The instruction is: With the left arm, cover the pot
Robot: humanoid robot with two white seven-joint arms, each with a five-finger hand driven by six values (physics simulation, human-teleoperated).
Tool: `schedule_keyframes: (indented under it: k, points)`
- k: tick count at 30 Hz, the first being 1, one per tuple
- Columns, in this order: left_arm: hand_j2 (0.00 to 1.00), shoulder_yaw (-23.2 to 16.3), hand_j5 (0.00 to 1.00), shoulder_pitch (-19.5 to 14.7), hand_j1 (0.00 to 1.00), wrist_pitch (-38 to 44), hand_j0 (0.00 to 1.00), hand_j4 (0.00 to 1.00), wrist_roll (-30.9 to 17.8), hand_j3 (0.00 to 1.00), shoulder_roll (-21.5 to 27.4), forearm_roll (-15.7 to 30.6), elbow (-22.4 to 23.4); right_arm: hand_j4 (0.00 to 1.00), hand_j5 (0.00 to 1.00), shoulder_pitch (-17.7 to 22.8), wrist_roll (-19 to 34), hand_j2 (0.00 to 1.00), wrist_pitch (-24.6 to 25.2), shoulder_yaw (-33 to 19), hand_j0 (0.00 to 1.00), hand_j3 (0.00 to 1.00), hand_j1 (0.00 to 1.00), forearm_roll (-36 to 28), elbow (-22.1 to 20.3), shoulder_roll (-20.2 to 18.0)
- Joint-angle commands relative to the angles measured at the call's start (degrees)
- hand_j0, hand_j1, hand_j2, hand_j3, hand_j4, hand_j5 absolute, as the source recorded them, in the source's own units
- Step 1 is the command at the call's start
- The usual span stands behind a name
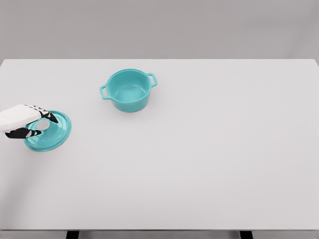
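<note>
A teal pot [128, 90] with two side handles stands uncovered on the white table [209, 149], left of centre towards the back. Its teal lid [56, 137] lies flat near the picture's left edge, well to the front left of the pot. My left hand [45, 126] comes in from the left edge and sits over the lid's upper left part, right at the pale knob [43, 124]. Whether it grips the knob is unclear. The right arm does not show.
The picture's left edge runs close beside the lid. A bare stretch of table separates the lid from the pot.
</note>
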Motion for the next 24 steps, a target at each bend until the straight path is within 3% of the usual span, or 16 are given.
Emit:
schedule_keyframes:
  k: [1,24]
  points:
    - [0.64,-0.01,0.64,0.00,0.64,0.15,0.64,0.64,0.02,0.64,0.06,0.33,0.01,1.00,1.00,0.00,0.01,1.00,0.00,0.00,1.00,1.00,1.00,0.00,-0.05,0.00]
    - [0.52,-0.37,0.52,0.00,0.52,0.15,0.52,0.52,0.02,0.52,0.15,0.33,-0.16,1.00,1.00,-0.09,0.01,1.00,0.00,0.00,1.00,1.00,1.00,0.00,0.04,0.00]
